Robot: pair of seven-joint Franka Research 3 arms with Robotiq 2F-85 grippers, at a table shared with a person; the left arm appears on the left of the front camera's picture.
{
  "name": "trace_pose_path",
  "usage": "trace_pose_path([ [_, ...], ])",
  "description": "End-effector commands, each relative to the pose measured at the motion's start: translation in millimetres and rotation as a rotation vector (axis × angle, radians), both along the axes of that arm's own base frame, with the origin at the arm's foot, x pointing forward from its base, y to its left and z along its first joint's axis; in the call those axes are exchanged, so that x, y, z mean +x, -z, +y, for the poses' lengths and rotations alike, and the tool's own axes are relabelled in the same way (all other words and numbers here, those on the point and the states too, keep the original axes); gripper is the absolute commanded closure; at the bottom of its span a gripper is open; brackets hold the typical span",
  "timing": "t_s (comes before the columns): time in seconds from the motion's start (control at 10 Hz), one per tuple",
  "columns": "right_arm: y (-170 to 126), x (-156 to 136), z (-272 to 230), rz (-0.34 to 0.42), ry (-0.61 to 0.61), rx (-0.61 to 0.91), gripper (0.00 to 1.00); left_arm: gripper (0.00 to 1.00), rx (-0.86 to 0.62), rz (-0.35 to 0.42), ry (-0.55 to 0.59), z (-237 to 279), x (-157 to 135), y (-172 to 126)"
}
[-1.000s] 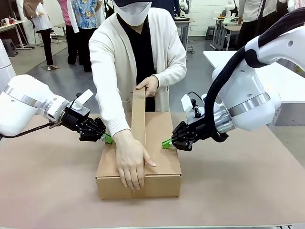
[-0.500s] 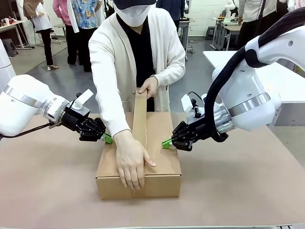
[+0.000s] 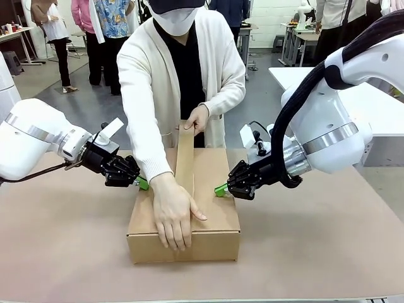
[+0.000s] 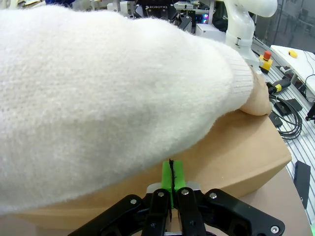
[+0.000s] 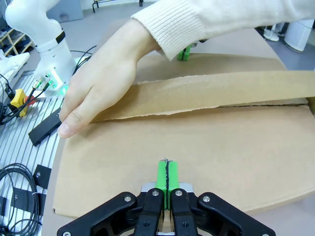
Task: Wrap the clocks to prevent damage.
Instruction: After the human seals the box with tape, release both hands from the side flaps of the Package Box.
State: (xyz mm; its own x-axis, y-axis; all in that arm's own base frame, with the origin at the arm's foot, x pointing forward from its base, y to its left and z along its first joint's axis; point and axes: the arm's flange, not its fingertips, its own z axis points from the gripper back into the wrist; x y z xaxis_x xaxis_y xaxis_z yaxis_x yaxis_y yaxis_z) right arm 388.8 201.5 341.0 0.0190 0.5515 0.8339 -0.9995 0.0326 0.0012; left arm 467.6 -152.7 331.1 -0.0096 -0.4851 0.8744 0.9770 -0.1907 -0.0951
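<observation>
Both clenched, left gripper and right gripper flank the box on the bench; a hand presses a strip on top. Left wrist: pads together under a sleeve. Right wrist: pads together at the box.

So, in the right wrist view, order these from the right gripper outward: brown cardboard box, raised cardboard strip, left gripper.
1. Brown cardboard box, just ahead of the right gripper.
2. Raised cardboard strip, along the box's middle.
3. Left gripper, far side.

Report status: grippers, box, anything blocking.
Left gripper shut, by cardboard box left side; right gripper shut, by its right side. Brown strip raised along box top. Person's near hand pressing box, far hand holding strip end.
</observation>
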Motion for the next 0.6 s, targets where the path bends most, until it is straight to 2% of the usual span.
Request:
trace_pose_path([
  [0.0,4.7,-0.3,0.5,0.007,0.002,-0.008,0.99,1.0,-0.003,-0.004,-0.008,-0.4,-0.8,5.5],
  [0.5,4.7,-0.3,0.5,0.007,0.002,-0.008,0.99,1.0,-0.003,-0.004,-0.008,-0.4,-0.8,5.5],
])
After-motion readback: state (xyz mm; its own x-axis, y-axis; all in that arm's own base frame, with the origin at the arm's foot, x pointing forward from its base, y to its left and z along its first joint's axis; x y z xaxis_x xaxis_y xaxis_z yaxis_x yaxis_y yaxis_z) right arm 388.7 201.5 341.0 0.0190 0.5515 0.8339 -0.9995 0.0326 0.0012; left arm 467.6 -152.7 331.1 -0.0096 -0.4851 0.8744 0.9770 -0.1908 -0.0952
